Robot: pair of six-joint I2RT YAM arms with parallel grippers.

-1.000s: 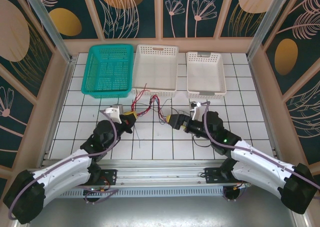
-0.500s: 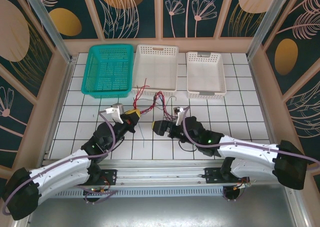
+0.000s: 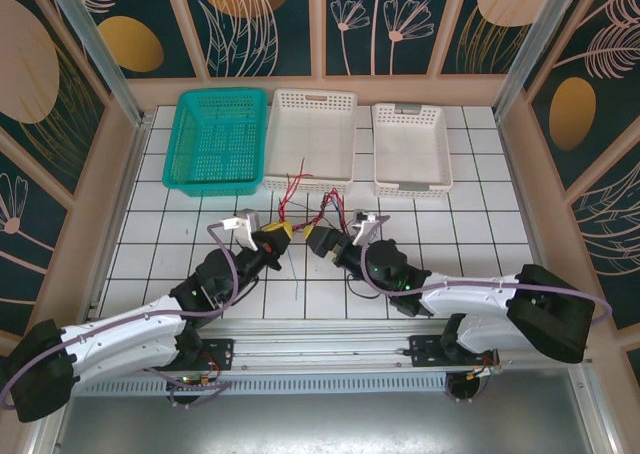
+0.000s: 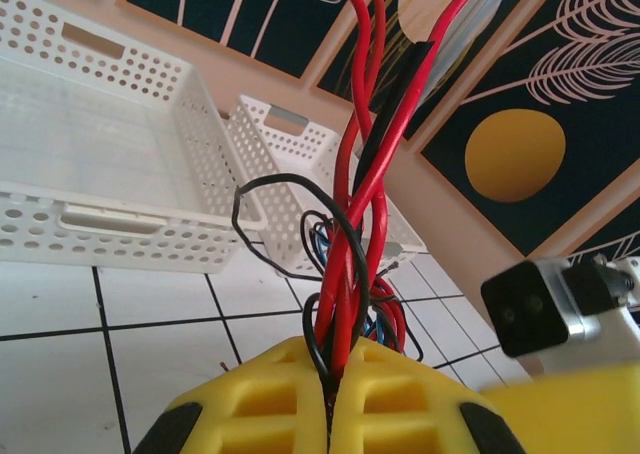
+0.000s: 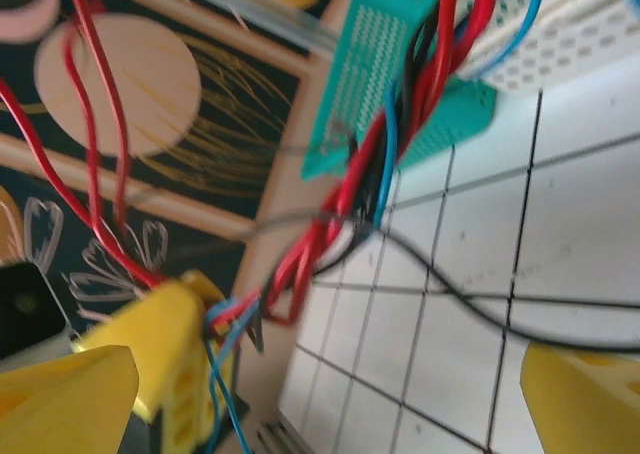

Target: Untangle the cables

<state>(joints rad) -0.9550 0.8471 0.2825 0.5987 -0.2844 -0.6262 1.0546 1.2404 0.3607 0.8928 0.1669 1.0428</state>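
Note:
The cables (image 3: 322, 207) are a tangle of red, blue and black wires hanging above the tiles in front of the white baskets. My left gripper (image 3: 276, 236) is shut on them; in the left wrist view its yellow jaws (image 4: 335, 364) pinch red and black strands (image 4: 352, 224) that rise twisted together. My right gripper (image 3: 320, 242) sits just right of the left one, facing it. Seen from the right wrist, it (image 5: 328, 369) is open, with the bundle (image 5: 385, 164) ahead of its fingers and one black cable (image 5: 470, 304) trailing across the tiles between them.
A teal basket (image 3: 215, 139) stands at the back left, beside a white basket (image 3: 312, 97) and a second white basket (image 3: 410, 109). Wooden walls close the cell on three sides. A thin blue wire (image 3: 297, 286) dangles below the left gripper.
The right arm has swung left until its gripper is close to the left gripper. The left gripper has shifted right, carrying the cable bundle with it.

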